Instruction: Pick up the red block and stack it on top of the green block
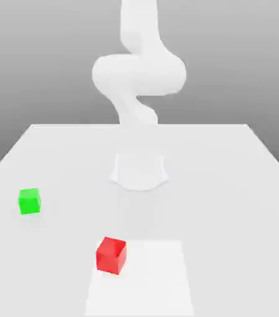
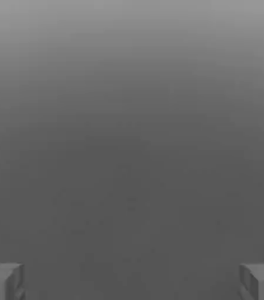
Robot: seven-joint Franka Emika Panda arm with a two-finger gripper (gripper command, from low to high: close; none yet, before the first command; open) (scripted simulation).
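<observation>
Exterior view: white arm [image 1: 138, 74] rises from a pale worktop [image 1: 228, 186]; red block [image 1: 111, 254] sits near the front, green block [image 1: 29, 201] well apart toward that view's left; descend squarely over red. Hand view: fingers [image 2: 2, 281] spread wide, holding nothing.

I count one red block [image 1: 111, 255] and one green block [image 1: 29, 202]. One table [image 1: 228, 186], one arm [image 1: 138, 80].
</observation>
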